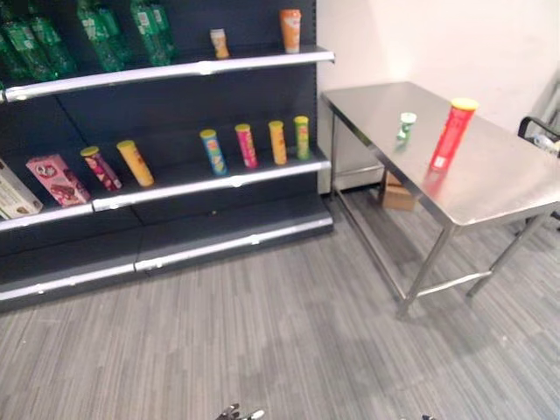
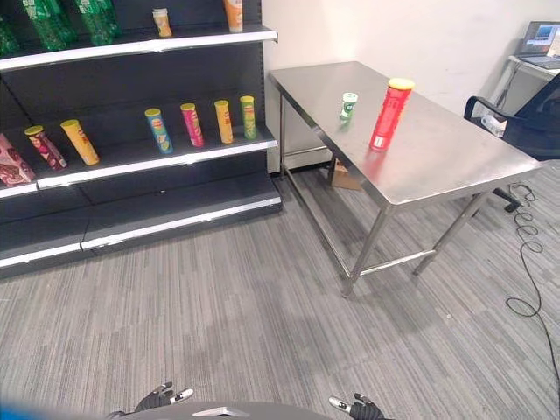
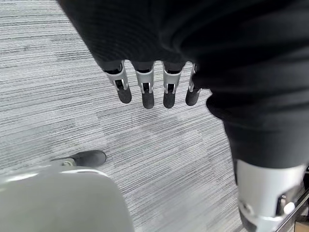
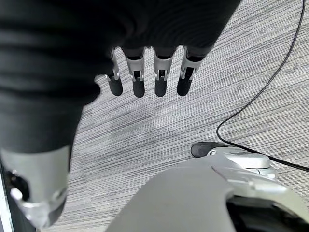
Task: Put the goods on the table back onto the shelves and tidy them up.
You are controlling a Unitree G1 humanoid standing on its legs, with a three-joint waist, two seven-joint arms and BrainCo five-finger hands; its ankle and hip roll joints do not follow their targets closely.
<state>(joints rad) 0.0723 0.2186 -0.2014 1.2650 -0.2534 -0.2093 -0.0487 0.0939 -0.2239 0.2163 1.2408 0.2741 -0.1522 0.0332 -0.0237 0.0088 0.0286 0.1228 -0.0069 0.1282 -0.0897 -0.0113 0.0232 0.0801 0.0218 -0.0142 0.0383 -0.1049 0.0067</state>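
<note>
On the shiny metal table point(image 2: 455, 166) by the white wall stand two things. One is a tall red can point(image 2: 389, 115) with a yellow lid. The other is a small green can point(image 2: 348, 106) with a white lid, a little farther back and to the left, near the red one but not touching it. Both stand upright.

To the left of the table are the dark shelves point(image 1: 210, 184). Six tall cans in a row point(image 1: 254, 145) stand upright on the middle shelf, next to a pink box point(image 1: 56, 179). Green bottles point(image 1: 101, 35) and two small cans sit on the top shelf. A black chair point(image 2: 516, 127) is past the table on the right.

Both robot hands hang low over the grey striped floor point(image 2: 262, 297). The left hand point(image 3: 145, 89) holds nothing, and its fingers are straight and loose. The right hand point(image 4: 145, 79) is the same, fingers straight and holding nothing.
</note>
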